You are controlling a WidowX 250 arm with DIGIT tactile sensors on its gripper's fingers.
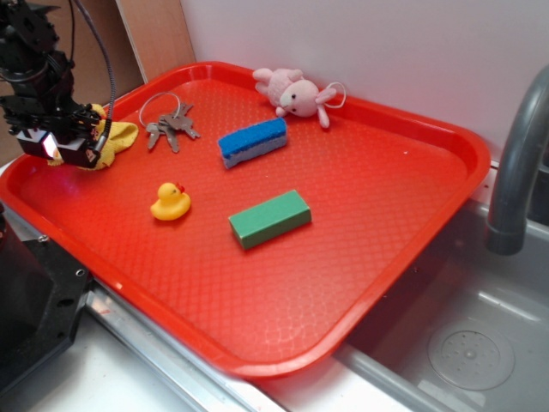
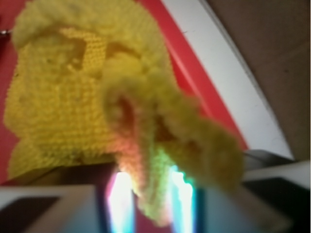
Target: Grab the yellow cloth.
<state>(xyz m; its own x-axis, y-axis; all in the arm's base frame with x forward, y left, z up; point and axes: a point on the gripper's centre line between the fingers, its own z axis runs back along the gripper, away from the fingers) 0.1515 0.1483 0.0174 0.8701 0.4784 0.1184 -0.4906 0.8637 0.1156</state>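
The yellow cloth point(image 1: 116, 137) lies bunched in the far left corner of the red tray point(image 1: 360, 215), mostly hidden behind my gripper point(image 1: 64, 148) in the exterior view. In the wrist view the yellow cloth point(image 2: 82, 92) fills most of the frame, and a raised fold of it hangs down between my two glowing fingers point(image 2: 121, 199). My gripper point(image 2: 151, 201) is closing on that fold, with red tray floor visible under it.
On the tray sit a small yellow rubber duck point(image 1: 170, 202), a green block point(image 1: 269, 218), a blue sponge point(image 1: 252, 142), a bunch of keys point(image 1: 170, 127) and a pink plush toy point(image 1: 296, 94). A sink point(image 1: 467, 343) and grey faucet point(image 1: 519, 163) are at right.
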